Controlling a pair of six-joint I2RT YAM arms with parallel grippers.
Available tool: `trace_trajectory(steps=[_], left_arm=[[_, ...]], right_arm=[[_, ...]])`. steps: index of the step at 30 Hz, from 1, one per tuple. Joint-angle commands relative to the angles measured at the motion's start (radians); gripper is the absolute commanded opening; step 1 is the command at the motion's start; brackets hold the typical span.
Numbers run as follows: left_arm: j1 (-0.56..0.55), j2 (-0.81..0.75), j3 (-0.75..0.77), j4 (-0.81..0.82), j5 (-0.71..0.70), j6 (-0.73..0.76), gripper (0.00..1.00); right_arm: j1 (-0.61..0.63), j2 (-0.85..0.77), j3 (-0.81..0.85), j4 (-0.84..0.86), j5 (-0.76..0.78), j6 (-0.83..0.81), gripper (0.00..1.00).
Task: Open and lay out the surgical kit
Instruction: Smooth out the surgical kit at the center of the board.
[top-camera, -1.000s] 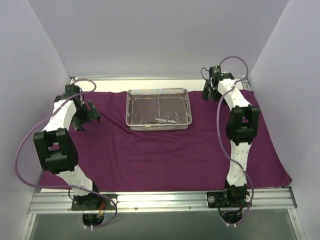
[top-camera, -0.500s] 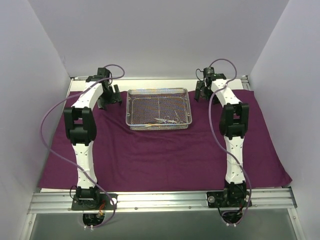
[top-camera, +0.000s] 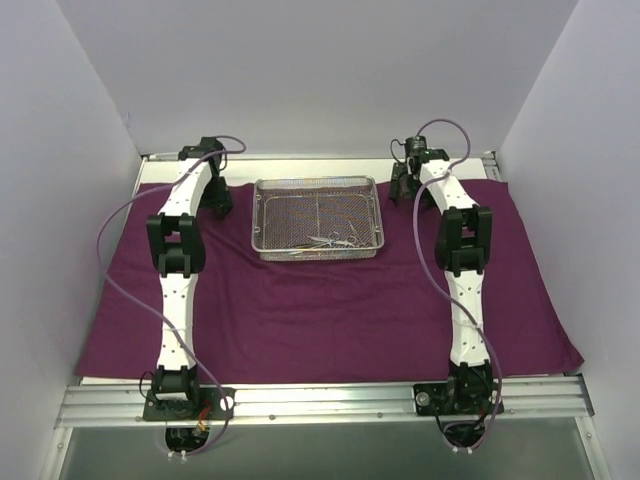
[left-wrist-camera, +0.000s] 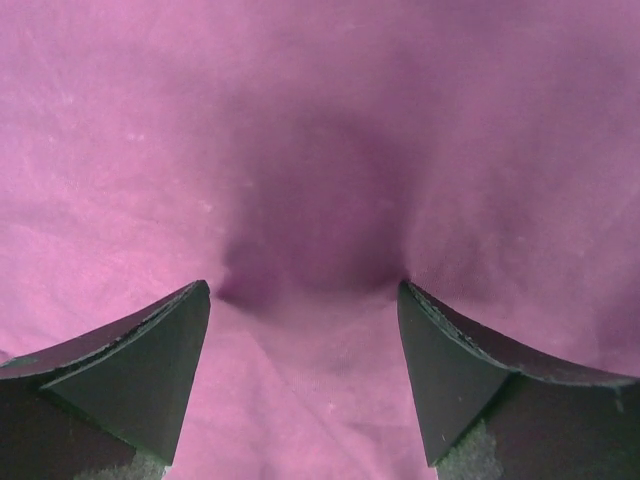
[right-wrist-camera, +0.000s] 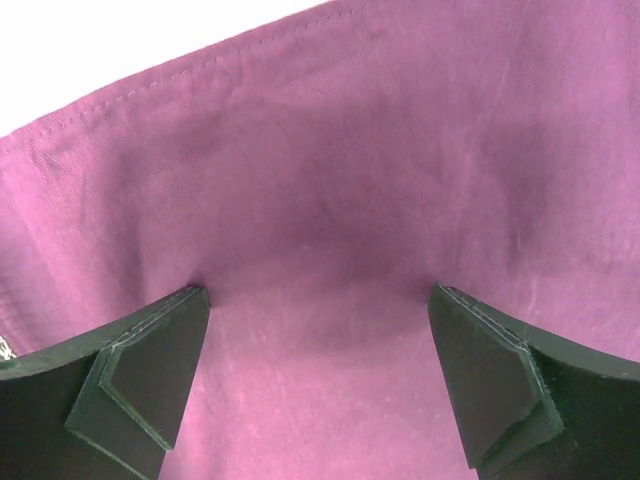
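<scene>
Top view alone gives me one wire-mesh tray (top-camera: 317, 182) at the far middle of the purple cloth wrap (top-camera: 320, 310), thin silver instruments (top-camera: 335, 241) inside, count unclear | left end effector (left-wrist-camera: 303, 290) released, tips on cloth | right end effector (right-wrist-camera: 318, 292) released, tips on cloth by its stitched hem (right-wrist-camera: 150, 85), white worktop (right-wrist-camera: 100, 50) beyond

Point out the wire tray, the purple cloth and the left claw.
wire tray (top-camera: 318, 254): top view, near wall.
purple cloth (top-camera: 320, 320): top view, bare middle in front of the tray.
left claw (left-wrist-camera: 302, 288): left wrist view, midway between its fingertips.
</scene>
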Motion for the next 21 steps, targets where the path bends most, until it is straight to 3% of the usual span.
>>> trace_trajectory(steps=[1,6,11,17,21], left_arm=[[0.076,0.051,-0.001,-0.103,0.025,-0.015,0.84],[0.134,0.047,0.027,-0.069,0.074,0.044,0.85],[0.16,0.053,0.169,-0.08,0.103,0.064,0.89],[0.175,-0.119,0.106,0.026,0.111,0.025,0.93],[0.175,-0.255,0.062,0.008,0.049,-0.026,0.94]], right_arm=[[-0.033,0.106,0.045,-0.076,0.067,-0.023,0.97],[-0.074,0.145,0.136,-0.104,0.023,-0.038,0.98],[-0.077,0.148,0.2,-0.104,0.01,-0.028,0.97],[-0.048,0.016,0.206,-0.035,-0.002,0.009,0.98],[-0.037,-0.107,0.206,-0.067,0.036,0.052,0.98]])
